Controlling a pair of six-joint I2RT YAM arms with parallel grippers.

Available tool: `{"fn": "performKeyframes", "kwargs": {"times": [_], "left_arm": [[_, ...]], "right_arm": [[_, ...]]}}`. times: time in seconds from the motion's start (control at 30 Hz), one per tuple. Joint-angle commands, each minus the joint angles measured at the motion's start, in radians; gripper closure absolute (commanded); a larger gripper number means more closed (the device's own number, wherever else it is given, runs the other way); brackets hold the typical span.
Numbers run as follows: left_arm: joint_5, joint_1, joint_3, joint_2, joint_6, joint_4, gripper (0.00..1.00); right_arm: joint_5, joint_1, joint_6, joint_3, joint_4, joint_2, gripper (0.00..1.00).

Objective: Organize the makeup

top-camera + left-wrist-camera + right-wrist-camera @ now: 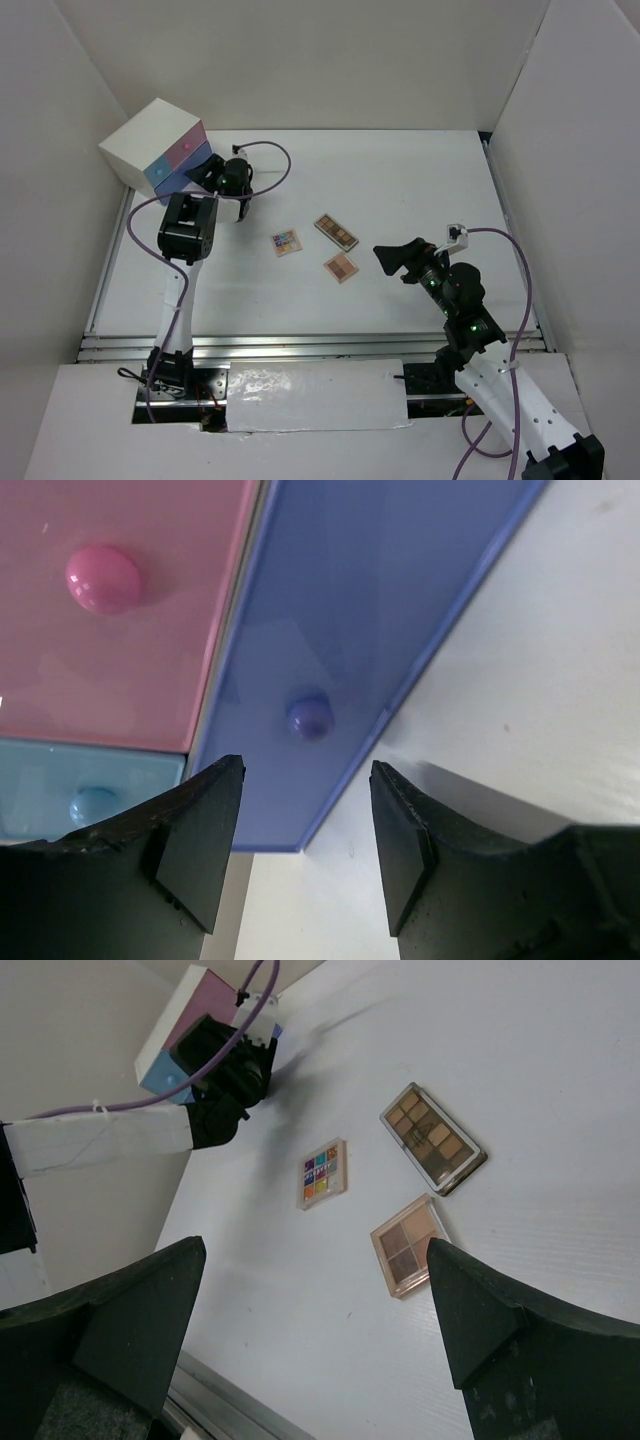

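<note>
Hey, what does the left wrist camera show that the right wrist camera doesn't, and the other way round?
Left wrist only: the drawers' round pink knob, purple knob and pale blue knob. Right wrist only: the long brown eyeshadow palette, the small multicoloured palette, the tan four-pan palette, and the open right gripper. Both: the white box with pink and blue drawers, the open left gripper in front of it, and the white table.
</note>
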Motion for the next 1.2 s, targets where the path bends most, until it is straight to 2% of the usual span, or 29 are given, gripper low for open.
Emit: {"fn": "performKeyframes", "kwargs": {"times": [0.0,0.2,0.3,0.83,0.97,1.17], "left_arm": [[0.009,0.027,0.07,0.029,-0.025,-0.002,0.34],[0.029,0.046,0.107,0.067,-0.023,-0.026,0.38],[0.032,0.05,0.116,0.075,-0.029,-0.036,0.46],[0.026,0.052,0.159,0.09,0.0,-0.008,0.49],[0.027,0.055,0.173,0.1,-0.009,-0.026,0.55],[0.014,0.055,0.172,0.11,0.001,-0.007,0.74]], "right_arm": [[-0.008,0.016,0.004,0.013,0.066,0.01,0.0],[-0.005,0.02,0.008,0.01,0.077,0.026,0.0],[-0.004,0.02,0.007,0.013,0.075,0.027,0.0],[-0.013,0.033,0.013,0.01,0.09,0.038,0.0],[-0.013,0.034,0.014,0.01,0.09,0.038,0.0],[-0.014,0.034,0.014,0.01,0.09,0.039,0.0]]}}
